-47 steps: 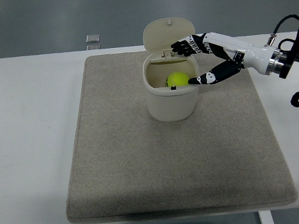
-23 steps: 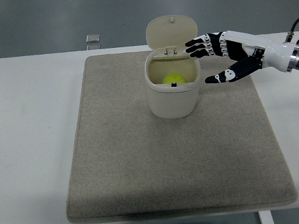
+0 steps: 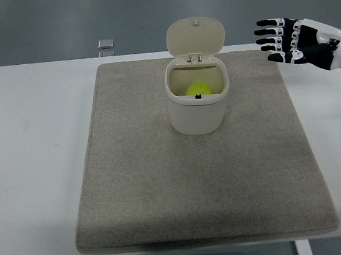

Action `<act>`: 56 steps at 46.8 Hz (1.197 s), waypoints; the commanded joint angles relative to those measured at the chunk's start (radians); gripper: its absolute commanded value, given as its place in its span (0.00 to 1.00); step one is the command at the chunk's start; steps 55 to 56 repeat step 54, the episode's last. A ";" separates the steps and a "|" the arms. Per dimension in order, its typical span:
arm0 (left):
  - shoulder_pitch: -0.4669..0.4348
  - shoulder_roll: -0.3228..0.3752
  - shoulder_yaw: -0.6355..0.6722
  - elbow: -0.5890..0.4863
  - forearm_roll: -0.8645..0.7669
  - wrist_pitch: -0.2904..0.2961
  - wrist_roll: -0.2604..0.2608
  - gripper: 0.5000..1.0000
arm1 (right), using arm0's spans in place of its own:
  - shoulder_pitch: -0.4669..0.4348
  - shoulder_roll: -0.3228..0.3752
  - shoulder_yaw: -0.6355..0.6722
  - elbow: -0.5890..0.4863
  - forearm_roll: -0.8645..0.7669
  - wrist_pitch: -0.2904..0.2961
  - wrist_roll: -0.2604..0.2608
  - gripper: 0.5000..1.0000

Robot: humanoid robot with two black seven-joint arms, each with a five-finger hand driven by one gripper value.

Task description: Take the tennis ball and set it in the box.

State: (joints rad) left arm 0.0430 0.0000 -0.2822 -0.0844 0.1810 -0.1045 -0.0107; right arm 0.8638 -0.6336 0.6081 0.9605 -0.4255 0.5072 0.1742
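Observation:
A yellow-green tennis ball [image 3: 198, 89] lies inside the cream box [image 3: 197, 115], which stands on the grey mat with its hinged lid [image 3: 195, 36] raised at the back. My right hand [image 3: 284, 41] is at the right edge, well to the right of the box and above the table, fingers spread and holding nothing. The left arm is out of view.
The grey mat [image 3: 164, 183] covers the middle of the white table [image 3: 31, 149]. A small clear square object [image 3: 106, 44] lies at the table's far edge, behind the mat's back left corner.
The ball stayed in the box. My right hand opened and drew back to the right, away from the box.

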 commanded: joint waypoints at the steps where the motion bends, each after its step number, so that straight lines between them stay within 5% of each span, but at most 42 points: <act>1: 0.000 0.000 0.000 0.000 0.000 0.000 0.000 0.98 | 0.000 0.015 -0.001 -0.035 0.094 -0.032 -0.048 0.81; 8: 0.000 0.000 0.000 0.000 0.000 0.000 0.000 0.98 | 0.000 0.078 0.010 -0.115 0.232 -0.067 -0.136 0.81; 14: 0.000 0.000 0.000 0.000 0.000 0.000 0.000 0.98 | 0.000 0.112 0.010 -0.141 0.379 -0.125 -0.162 0.81; 30: 0.000 0.000 0.000 0.000 0.000 0.000 0.000 0.98 | 0.000 0.147 0.013 -0.141 0.494 -0.176 -0.148 0.82; 56: 0.000 0.000 0.000 0.000 0.000 0.000 0.000 0.98 | -0.015 0.143 0.013 -0.141 0.498 -0.165 -0.147 0.83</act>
